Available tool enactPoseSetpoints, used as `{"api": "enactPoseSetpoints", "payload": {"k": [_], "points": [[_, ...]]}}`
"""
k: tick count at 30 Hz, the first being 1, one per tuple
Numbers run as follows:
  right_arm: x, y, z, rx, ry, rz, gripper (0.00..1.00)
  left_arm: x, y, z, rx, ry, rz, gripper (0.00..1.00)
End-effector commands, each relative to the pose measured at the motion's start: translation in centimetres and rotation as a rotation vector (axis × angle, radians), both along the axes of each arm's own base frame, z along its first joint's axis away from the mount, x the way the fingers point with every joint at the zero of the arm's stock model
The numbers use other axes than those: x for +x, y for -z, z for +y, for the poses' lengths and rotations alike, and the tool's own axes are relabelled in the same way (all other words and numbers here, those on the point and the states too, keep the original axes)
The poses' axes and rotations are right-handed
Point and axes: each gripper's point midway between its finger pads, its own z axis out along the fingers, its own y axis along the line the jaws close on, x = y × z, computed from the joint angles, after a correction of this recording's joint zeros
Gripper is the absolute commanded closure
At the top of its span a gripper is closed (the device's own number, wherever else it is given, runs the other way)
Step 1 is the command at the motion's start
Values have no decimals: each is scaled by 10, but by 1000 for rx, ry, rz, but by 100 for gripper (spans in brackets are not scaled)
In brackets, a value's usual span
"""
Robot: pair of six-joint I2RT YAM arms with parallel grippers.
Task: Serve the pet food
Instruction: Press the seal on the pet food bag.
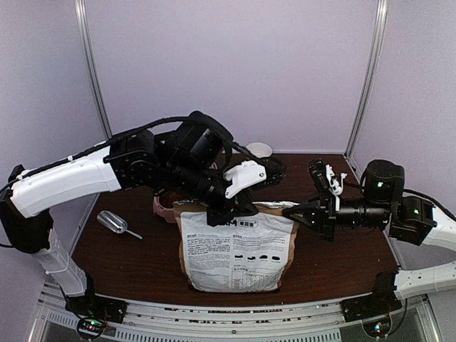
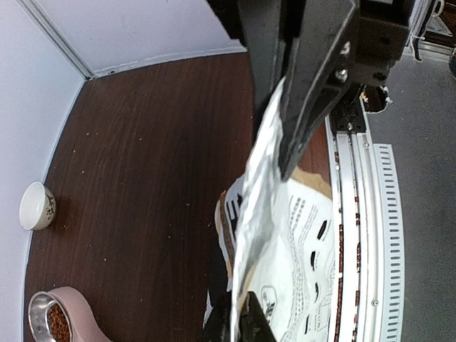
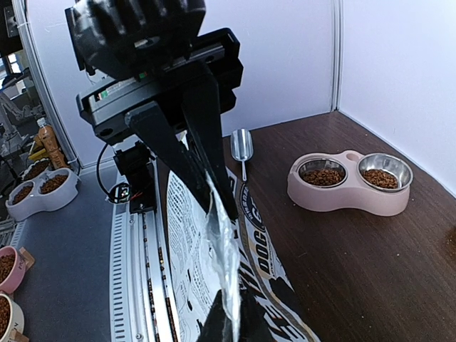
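The white-and-kraft pet food bag point(image 1: 239, 249) stands upright at the table's front middle. Its top edge with silver lining point(image 2: 260, 178) is pressed flat. My left gripper point(image 1: 226, 212) is shut on the bag top point(image 2: 246, 310) near its middle. My right gripper point(image 1: 293, 214) is shut on the right end point(image 3: 231, 320). Brown kibble point(image 3: 324, 176) lies in both metal bowls of the pink feeder point(image 3: 335, 199), which sits behind the bag, partly hidden in the top view point(image 1: 162, 206). No kibble inside the bag shows.
A metal scoop point(image 1: 117, 223) lies on the table left of the bag, and also shows in the right wrist view point(image 3: 241, 146). A small white cup point(image 1: 258, 149) stands at the back edge. The rail point(image 2: 356, 214) runs along the table's front edge.
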Motion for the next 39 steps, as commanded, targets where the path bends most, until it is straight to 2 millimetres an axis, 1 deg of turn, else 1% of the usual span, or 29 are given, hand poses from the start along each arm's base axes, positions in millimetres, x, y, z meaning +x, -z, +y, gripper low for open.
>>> {"api": "enactPoseSetpoints", "payload": {"k": [1, 2, 3, 9, 13, 21, 26, 31, 35, 39], "points": [[2, -24, -14, 53, 50, -55, 100, 33, 7, 52, 125, -163, -94, 95], [2, -24, -14, 53, 52, -56, 100, 35, 7, 55, 130, -172, -100, 96], [2, -24, -15, 53, 53, -55, 100, 37, 8, 58, 134, -181, -106, 100], [2, -23, -16, 54, 59, -55, 100, 52, 17, 79, 191, -247, -145, 100], [3, -22, -17, 49, 64, -53, 100, 60, 18, 93, 199, -286, -156, 100], [4, -19, -18, 41, 68, -51, 100, 70, 19, 112, 210, -332, -165, 100], [4, -19, -18, 39, 71, -52, 100, 76, 19, 122, 219, -353, -177, 100], [5, -18, -18, 36, 73, -53, 100, 84, 23, 134, 267, -379, -210, 100], [5, -17, -17, 33, 73, -52, 100, 84, 21, 137, 264, -382, -213, 100], [8, -15, -16, 25, 80, -52, 100, 86, 21, 140, 269, -386, -219, 98]]}}
